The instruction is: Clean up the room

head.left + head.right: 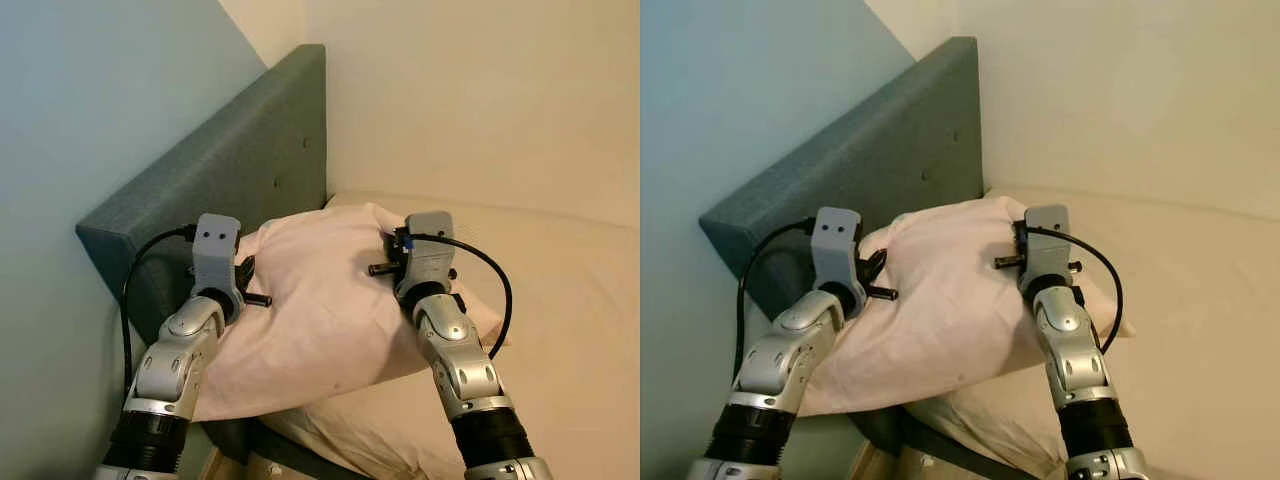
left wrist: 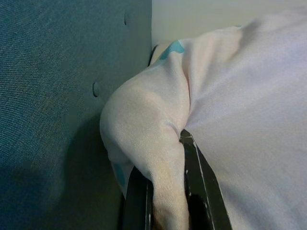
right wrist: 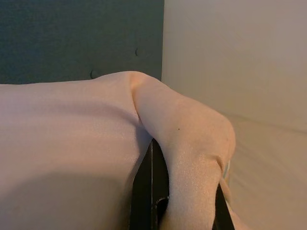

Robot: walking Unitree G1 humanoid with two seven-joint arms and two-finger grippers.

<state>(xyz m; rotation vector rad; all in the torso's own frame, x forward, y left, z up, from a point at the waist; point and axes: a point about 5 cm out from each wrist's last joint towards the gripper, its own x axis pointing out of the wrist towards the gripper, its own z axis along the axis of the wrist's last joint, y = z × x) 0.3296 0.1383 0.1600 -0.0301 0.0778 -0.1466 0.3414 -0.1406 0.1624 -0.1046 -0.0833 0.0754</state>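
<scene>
A pale pink pillow (image 1: 320, 310) is held up over the head end of the bed, close to the teal headboard (image 1: 230, 180). My left gripper (image 2: 165, 211) is shut on the pillow's left edge, with a fold of fabric pinched between its black fingers (image 2: 201, 191). On the pillow's right edge my right gripper (image 3: 177, 211) is shut too, cloth bunched over its fingers (image 3: 146, 191). Both wrists (image 1: 215, 260) (image 1: 428, 255) stand at the pillow's two sides at about the same height.
The cream mattress (image 1: 560, 300) stretches to the right, with its wrinkled sheet (image 1: 350, 410) lying under the held pillow. A blue-grey wall (image 1: 80, 120) stands on the left, a cream wall (image 1: 470, 90) behind. The headboard's corner (image 1: 100, 235) is near my left arm.
</scene>
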